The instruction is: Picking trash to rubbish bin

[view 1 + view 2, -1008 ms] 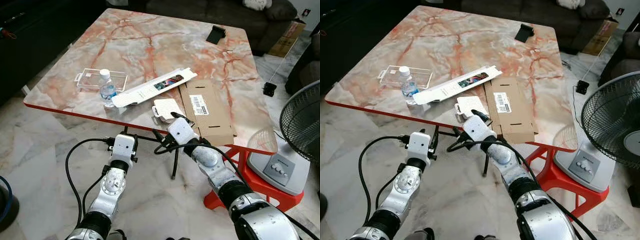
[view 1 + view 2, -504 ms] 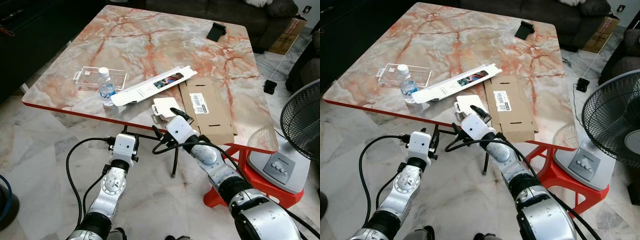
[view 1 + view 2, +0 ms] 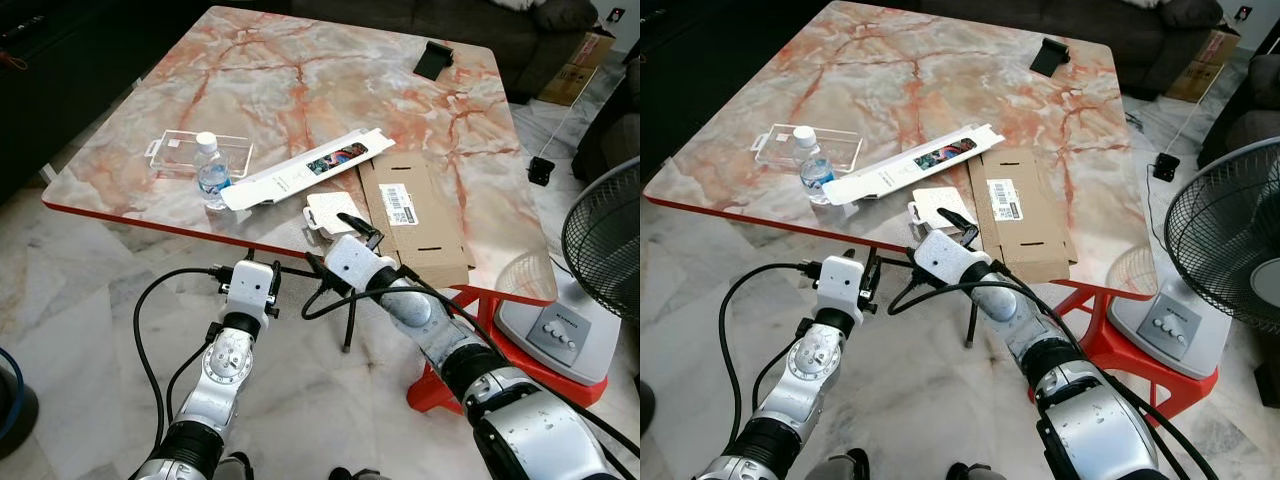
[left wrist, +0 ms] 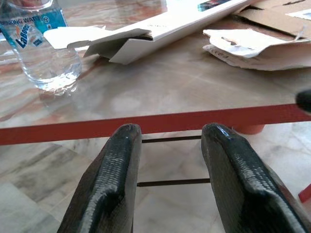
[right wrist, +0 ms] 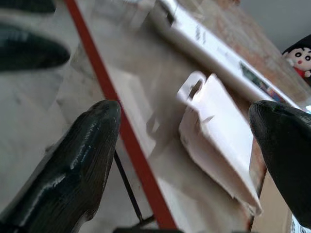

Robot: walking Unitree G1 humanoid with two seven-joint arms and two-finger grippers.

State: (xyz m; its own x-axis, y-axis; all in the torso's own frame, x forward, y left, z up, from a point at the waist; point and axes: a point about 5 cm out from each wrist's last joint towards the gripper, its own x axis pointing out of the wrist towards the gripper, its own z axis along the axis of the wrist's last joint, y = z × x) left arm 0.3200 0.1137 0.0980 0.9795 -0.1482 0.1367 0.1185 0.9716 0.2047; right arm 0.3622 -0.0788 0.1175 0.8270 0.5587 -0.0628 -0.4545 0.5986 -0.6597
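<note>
Marble-patterned table (image 3: 300,90) with a red edge, standing on a pale tiled floor (image 3: 70,300). Dark sofa (image 3: 400,20) beyond the table's far side; standing fan (image 3: 600,250) on a white base off the table's right side, on top of a red stool (image 3: 470,330) tucked under the table's right corner.

On the table near its front edge, flattened brown cardboard box (image 3: 412,218) with a white label, lying flat toward the right. Just left of the cardboard and overlapping its upper corner, long white carton sleeve (image 3: 305,172) lying diagonally. Clear plastic tray (image 3: 190,155) at the left of the table, with a small water bottle (image 3: 212,172) upright, just in front of it and touching the sleeve's left end. Small white paper packet (image 3: 330,213) with a hang-tab, between the sleeve and the front edge, touching the cardboard. Small black object (image 3: 433,62) at the table's far right.

Right claw (image 3: 335,240) spread wide at the front edge, one finger over the tabletop by the white packet, the other below the red edge, gripping nothing. Left claw (image 4: 170,145) also parted and empty, held below and just short of the table's front edge, pointing toward the carton sleeve.
</note>
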